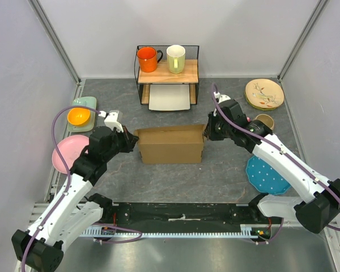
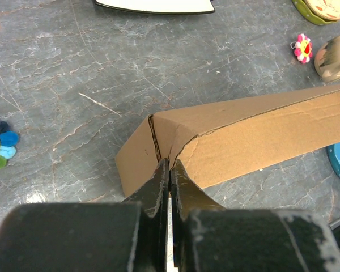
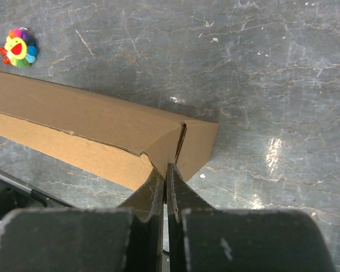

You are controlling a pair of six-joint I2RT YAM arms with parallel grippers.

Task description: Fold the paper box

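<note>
The paper box (image 1: 170,145) is brown cardboard, folded into a long shallow shape in the middle of the table. My left gripper (image 1: 134,141) is at its left end, jaws shut at the corner seam where the end flap meets the side wall (image 2: 170,163). My right gripper (image 1: 206,132) is at its right end, jaws shut at that corner's seam (image 3: 166,168). The box shows in the left wrist view (image 2: 255,136) and in the right wrist view (image 3: 85,122). Each pair of fingers appears to pinch a thin cardboard edge.
Behind the box stands a wooden shelf (image 1: 167,72) with an orange mug (image 1: 148,59), a pale mug (image 1: 176,58) and a white tray (image 1: 169,97) under it. On the left are an orange bowl (image 1: 79,117) and a pink plate (image 1: 68,152). On the right are a beige plate (image 1: 264,93), a brown cup (image 1: 264,120) and a blue plate (image 1: 266,175).
</note>
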